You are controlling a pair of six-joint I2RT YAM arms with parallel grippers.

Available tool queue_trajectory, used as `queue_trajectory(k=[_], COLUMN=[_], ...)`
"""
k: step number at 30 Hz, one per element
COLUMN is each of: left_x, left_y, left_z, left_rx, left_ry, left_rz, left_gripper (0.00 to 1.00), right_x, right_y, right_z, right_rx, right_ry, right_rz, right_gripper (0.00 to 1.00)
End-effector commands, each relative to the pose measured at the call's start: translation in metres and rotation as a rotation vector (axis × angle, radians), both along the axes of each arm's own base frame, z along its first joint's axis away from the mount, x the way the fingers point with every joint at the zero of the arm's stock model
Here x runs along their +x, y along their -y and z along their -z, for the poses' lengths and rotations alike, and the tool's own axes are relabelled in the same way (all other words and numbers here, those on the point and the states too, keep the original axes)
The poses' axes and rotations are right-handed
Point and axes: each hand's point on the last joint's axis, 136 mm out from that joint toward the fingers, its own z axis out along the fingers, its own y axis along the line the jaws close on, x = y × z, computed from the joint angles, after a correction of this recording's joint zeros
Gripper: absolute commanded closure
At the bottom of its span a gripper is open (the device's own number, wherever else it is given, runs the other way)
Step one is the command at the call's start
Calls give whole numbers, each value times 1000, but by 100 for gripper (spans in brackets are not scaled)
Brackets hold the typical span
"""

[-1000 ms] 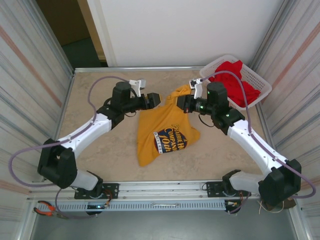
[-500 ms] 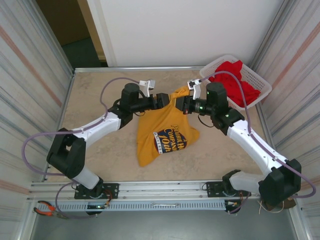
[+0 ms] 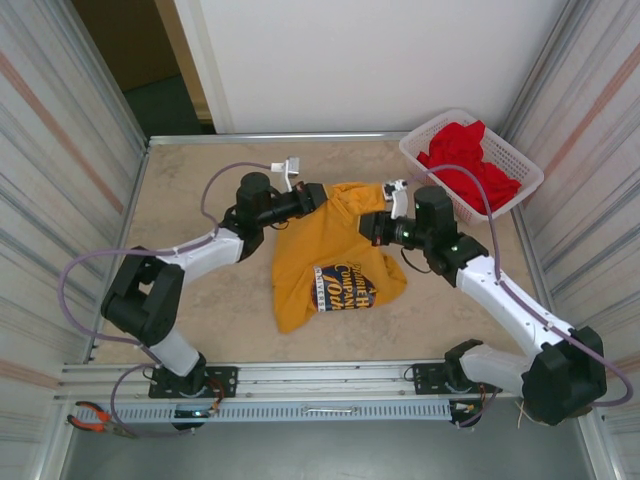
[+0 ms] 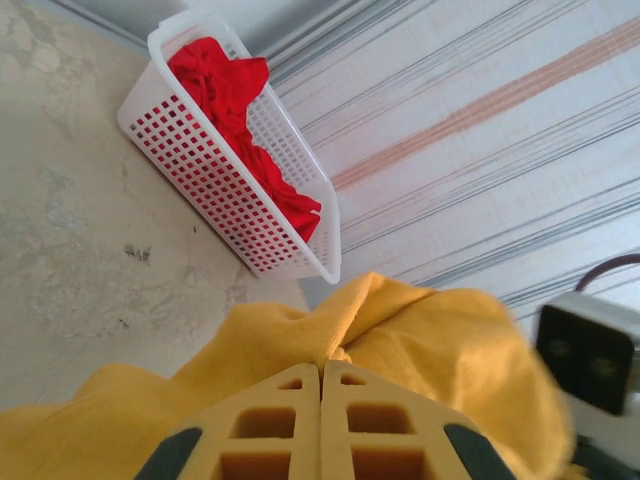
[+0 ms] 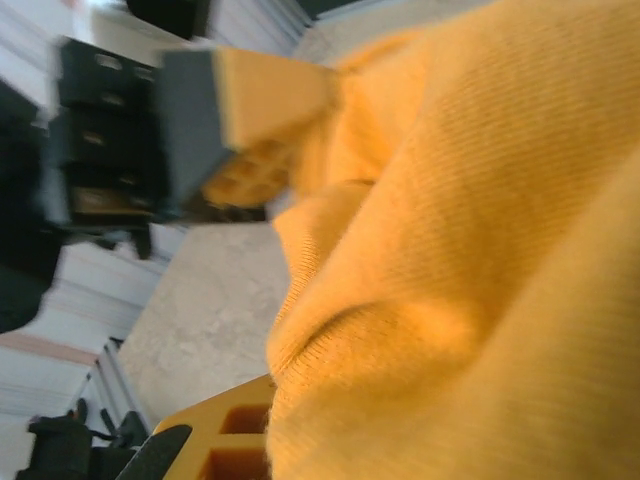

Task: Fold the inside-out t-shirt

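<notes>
The shirt [image 3: 325, 255] lies at the middle of the tabletop [image 3: 200, 300]. Its lower half is flat, with the print facing up towards 5 o'clock. Its far end is bunched and raised off the surface between the two arms.

The left gripper [image 3: 313, 196] is at the shirt's 11 o'clock corner. In the left wrist view its fingers [image 4: 270, 430] are pressed together on a ridge of yellow cloth, so I judge it clamped on the shirt. The right gripper [image 3: 372, 228] is at the shirt's 2 o'clock edge. Cloth drapes over its lower finger [image 5: 215, 440] and hides the jaws, so I cannot tell whether it grips or only touches.

The step in hand looks like stretching out the far end so the shirt can lie flat for a fold. To do it well:

- Confirm the right-side hold first, because a pull against a loose grip would slide the cloth out.
- Draw the two grippers apart, left towards 9 o'clock and right towards 3 o'clock, until the slack between them is gone.
- Stay low, so the flat lower half does not drag or wrinkle.
- Lower both sides together.
- Keep the right arm short of the basket [image 3: 522, 190] at 1 o'clock.
</notes>
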Motion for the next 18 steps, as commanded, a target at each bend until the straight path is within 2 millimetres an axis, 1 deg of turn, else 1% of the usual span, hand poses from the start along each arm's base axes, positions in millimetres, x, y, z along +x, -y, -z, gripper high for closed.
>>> queue_trajectory(k=[1,2,3,4,6,8,10,14,15,17,18], left_x=[-10,-12,-16,-18,-23,-27,-31,-39,-41,-44,-45], left_y=[-16,-18,-19,-21,-23,-25,-26,-27,-27,-28,-27], left_z=[-44,-46,-46,-47,-46,-43,-41,-38,-38,-35,-34], left_rx=[-37,-30,-19,-6,16,35,51,81,84,90,93], left_ry=[150,162,173,184,198,206,218,252,257,258,258], left_rz=[-24,-25,-23,-22,-18,-14,-5,19,24,29,32], left_gripper=[100,100,100,100,100,100,100,100,100,100,100], right_x=[3,3,4,5,5,4,2,1,4,12,17], right_y=[16,20,25,32,44,53,56,45,42,37,35], right_z=[18,25,32,38,39,31,17,-12,-17,-22,-23], right_rx=[-13,-28,-47,-70,-106,-119,-119,-125,-138,-161,-170], right_ry=[-24,-38,-53,-73,-89,-82,-65,-3,6,18,21], right_rz=[87,107,137,172,226,274,290,265,257,248,248], right_gripper=[67,54,45,41,40,40,41,42,39,29,27])
